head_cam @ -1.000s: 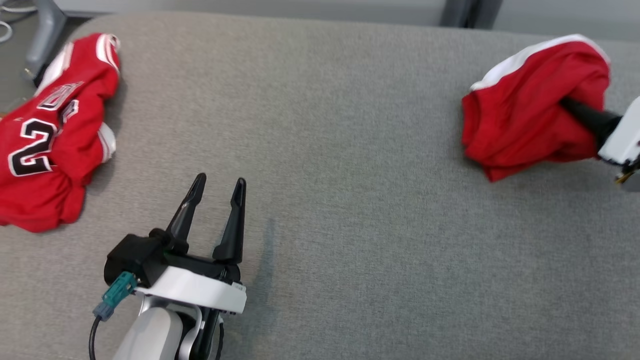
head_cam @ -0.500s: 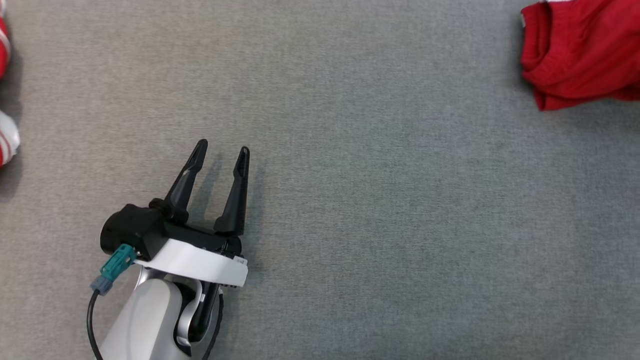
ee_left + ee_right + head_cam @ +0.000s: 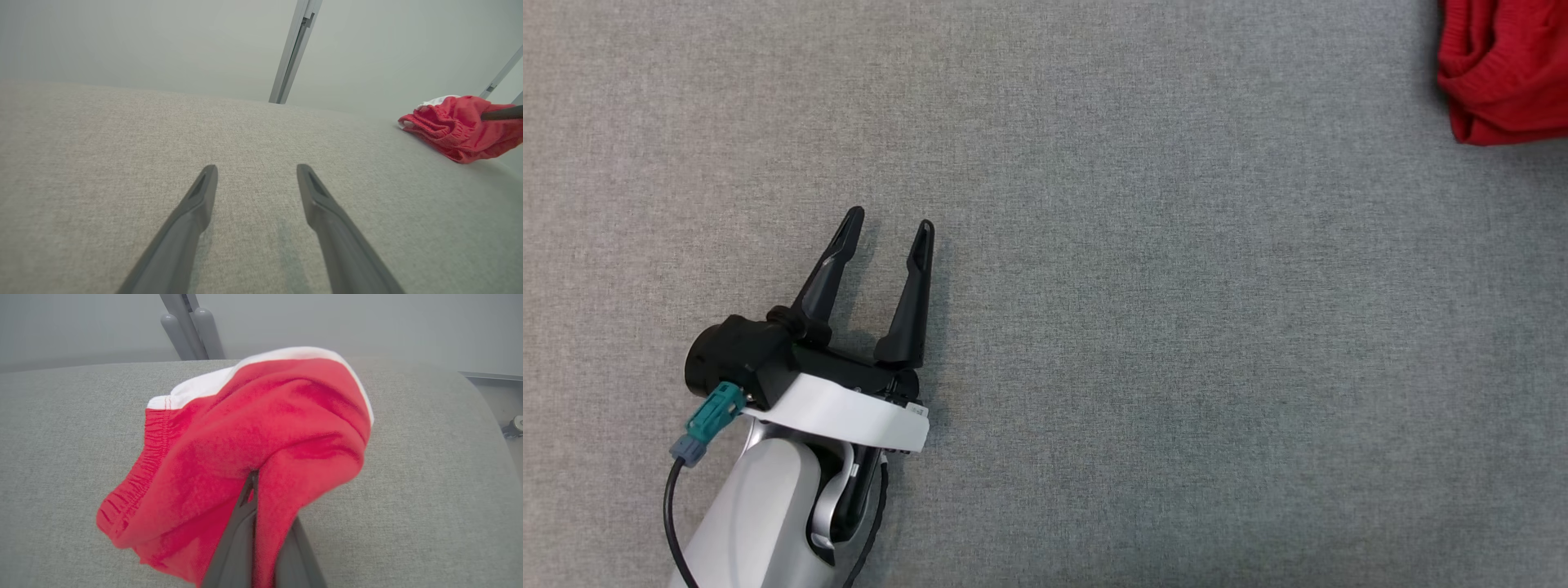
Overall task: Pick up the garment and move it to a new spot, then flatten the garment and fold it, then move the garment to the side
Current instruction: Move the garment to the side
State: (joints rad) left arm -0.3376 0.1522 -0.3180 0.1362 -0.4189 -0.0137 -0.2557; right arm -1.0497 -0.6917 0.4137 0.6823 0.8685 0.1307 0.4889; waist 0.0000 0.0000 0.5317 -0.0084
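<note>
The garment (image 3: 253, 433) is a bunched red piece of clothing with a white band and an elastic waistband. In the right wrist view my right gripper (image 3: 252, 477) is shut on its cloth, which drapes over the right finger and hides its tip. A corner of the garment (image 3: 1503, 73) shows at the head view's top right edge. From the left wrist camera the garment (image 3: 461, 126) lies far right, with a dark finger (image 3: 500, 114) of the right gripper reaching into it. My left gripper (image 3: 890, 224) hovers open and empty over the grey fabric surface (image 3: 1143, 343), far to the left of the garment.
The grey fabric surface (image 3: 429, 457) curves down to an edge at the right of the right wrist view, with a metal frame (image 3: 490, 377) beyond it. Grey upright posts (image 3: 188, 326) stand behind the surface, and another post (image 3: 292, 53) shows in the left wrist view.
The head camera has tilted down and turned, so a red jersey at the left has left the picture and the garment has slid toward the top right corner. Both grippers keep their states.
</note>
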